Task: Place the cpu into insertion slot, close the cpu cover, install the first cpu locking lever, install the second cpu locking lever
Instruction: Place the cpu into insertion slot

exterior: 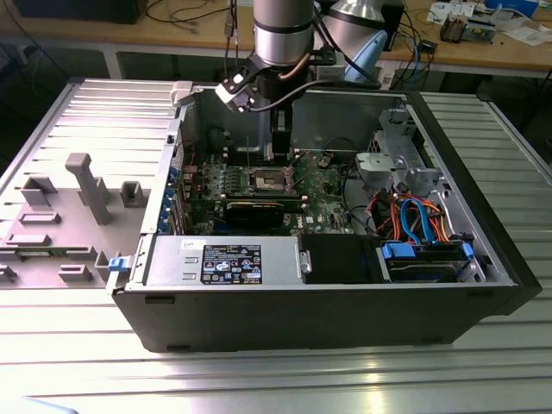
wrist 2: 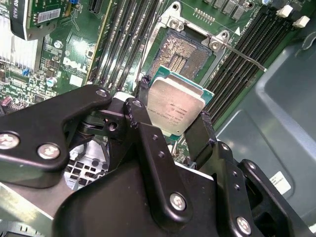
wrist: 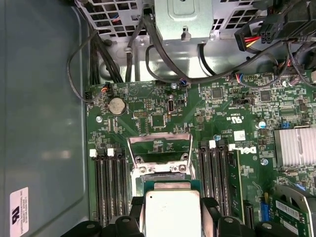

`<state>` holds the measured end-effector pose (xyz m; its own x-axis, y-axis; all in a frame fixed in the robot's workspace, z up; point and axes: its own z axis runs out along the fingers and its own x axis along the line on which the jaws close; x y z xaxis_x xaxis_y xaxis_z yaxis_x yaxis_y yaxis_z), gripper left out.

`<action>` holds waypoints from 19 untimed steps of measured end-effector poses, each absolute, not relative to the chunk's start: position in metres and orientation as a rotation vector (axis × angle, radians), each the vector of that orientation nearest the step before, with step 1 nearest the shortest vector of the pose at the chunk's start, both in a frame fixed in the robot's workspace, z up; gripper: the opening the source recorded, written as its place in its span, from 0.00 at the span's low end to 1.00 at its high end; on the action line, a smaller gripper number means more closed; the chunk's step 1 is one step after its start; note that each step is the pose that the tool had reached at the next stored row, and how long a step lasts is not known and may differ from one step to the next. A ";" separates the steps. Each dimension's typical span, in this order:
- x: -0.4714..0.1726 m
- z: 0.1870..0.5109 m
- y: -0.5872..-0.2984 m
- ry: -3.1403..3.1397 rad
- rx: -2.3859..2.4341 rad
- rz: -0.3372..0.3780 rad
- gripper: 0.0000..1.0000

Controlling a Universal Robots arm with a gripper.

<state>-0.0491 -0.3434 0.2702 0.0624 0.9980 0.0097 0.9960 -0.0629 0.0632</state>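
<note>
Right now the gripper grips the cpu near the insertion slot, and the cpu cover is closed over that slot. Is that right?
No: the cpu cover stands open, as the first wrist view shows, and the insertion slot lies bare. The gripper does grip the cpu near that slot.

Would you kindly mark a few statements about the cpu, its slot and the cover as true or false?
1. The hand grips the cpu by two opposite edges. True.
2. The cpu sits in the insertion slot. False: the hand holds it, and the slot's pin field lies bare.
3. The cpu cover is shut over the slot. False: it is swung open.
4. Memory slots flank the insertion slot on both sides. True.
</note>
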 end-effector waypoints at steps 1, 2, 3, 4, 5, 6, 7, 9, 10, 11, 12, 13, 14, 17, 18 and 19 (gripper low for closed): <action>-0.049 0.268 -0.343 2.123 2.261 0.078 0.55; -0.049 0.267 -0.343 2.123 2.261 0.078 0.55; -0.049 0.267 -0.343 2.123 2.261 0.078 0.55; -0.049 0.267 -0.343 2.123 2.261 0.078 0.55; -0.049 0.266 -0.343 2.123 2.261 0.079 0.55; -0.050 0.265 -0.343 2.128 2.256 0.079 0.55; -0.050 0.264 -0.343 2.139 2.246 0.080 0.55; -0.051 0.263 -0.343 2.150 2.238 0.082 0.55; -0.053 0.261 -0.343 2.150 2.237 0.084 0.55; -0.054 0.260 -0.343 2.148 2.235 0.088 0.55; -0.054 0.258 -0.343 2.146 2.232 0.093 0.55; -0.055 0.256 -0.343 2.149 2.227 0.096 0.55; -0.054 0.256 -0.343 2.159 2.216 0.097 0.55; -0.055 0.254 -0.343 2.169 2.205 0.100 0.55; -0.055 0.254 -0.343 2.169 2.205 0.100 0.55; -0.055 0.254 -0.343 2.169 2.205 0.100 0.55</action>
